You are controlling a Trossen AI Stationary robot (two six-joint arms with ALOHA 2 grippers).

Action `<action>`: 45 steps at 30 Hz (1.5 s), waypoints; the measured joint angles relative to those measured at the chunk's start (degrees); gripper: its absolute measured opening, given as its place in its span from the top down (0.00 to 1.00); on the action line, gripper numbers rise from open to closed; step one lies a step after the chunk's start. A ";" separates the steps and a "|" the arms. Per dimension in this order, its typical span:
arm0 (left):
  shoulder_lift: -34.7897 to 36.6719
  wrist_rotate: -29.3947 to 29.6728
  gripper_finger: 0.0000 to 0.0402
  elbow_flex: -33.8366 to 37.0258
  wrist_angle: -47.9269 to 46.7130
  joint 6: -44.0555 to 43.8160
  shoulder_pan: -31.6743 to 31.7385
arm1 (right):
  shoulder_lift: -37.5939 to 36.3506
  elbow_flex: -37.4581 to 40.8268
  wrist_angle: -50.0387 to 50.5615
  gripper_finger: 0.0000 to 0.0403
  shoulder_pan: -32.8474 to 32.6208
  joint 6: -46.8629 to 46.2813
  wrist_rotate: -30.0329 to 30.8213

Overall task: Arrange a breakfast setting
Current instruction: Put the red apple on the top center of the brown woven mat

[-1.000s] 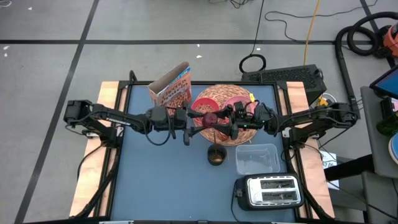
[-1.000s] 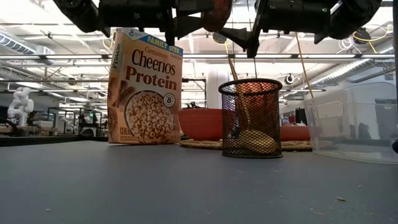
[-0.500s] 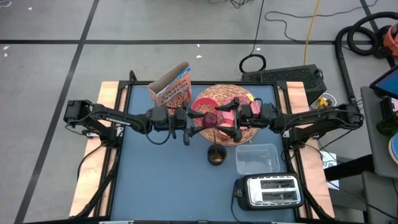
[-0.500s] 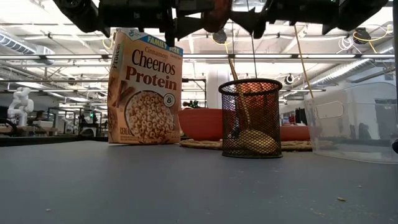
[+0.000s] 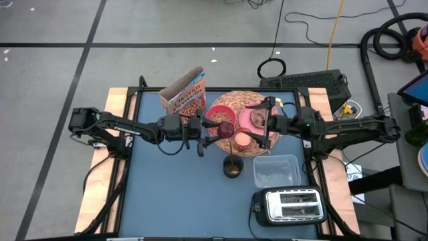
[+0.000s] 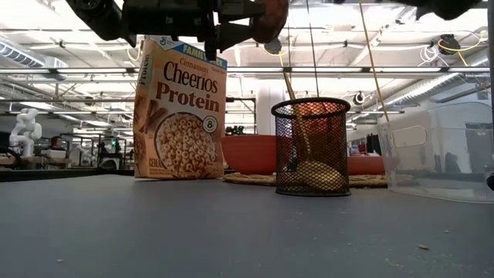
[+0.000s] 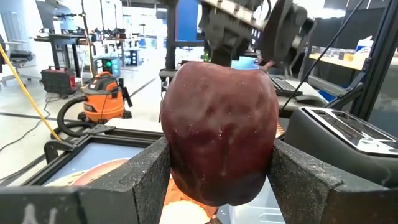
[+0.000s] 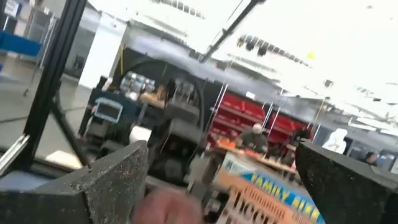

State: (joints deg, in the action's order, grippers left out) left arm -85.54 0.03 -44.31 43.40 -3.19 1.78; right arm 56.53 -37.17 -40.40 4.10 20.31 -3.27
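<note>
Hanging above the wicker mat (image 5: 241, 128), the dark red fruit (image 7: 219, 130) is clamped between the fingers (image 7: 140, 180) of the left gripper (image 5: 212, 126), just over the pink bowl (image 5: 223, 114). The cereal box (image 5: 184, 94) stands beside the mat. The right gripper (image 5: 265, 124) hovers over the mat with fingers spread wide, empty.

The blue-grey table (image 5: 167, 187) carries a cereal box (image 5: 184, 94), wicker mat (image 5: 235, 102), mesh cup (image 5: 232, 167), clear tub (image 5: 276, 171) and toaster (image 5: 289, 205).
</note>
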 joint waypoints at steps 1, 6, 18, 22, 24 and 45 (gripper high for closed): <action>0.00 0.00 0.40 0.00 0.00 -0.02 0.00 | 0.12 -0.88 0.01 0.02 0.00 0.04 0.00; 0.00 0.02 0.40 0.00 0.02 -0.73 0.00 | 2.91 -8.05 6.58 0.02 0.00 0.57 -3.94; 0.02 0.04 0.40 0.00 -2.82 -2.63 0.00 | 9.29 -18.04 29.55 0.02 -0.07 5.66 -5.83; 0.02 0.07 0.40 0.00 -4.98 -3.38 0.00 | 9.25 -17.36 29.57 0.02 -0.07 6.06 -5.83; 0.02 0.07 0.40 0.00 -5.82 -3.38 0.00 | 9.25 -17.20 30.09 0.02 -0.07 5.88 -5.84; 0.02 0.07 0.40 0.00 -6.38 -3.32 0.00 | 9.24 -17.18 32.56 0.02 -0.07 -7.88 -5.96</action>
State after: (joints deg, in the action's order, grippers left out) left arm -85.52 0.10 -44.31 37.01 -6.50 1.78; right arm 65.78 -54.35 -7.85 4.03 12.43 -9.23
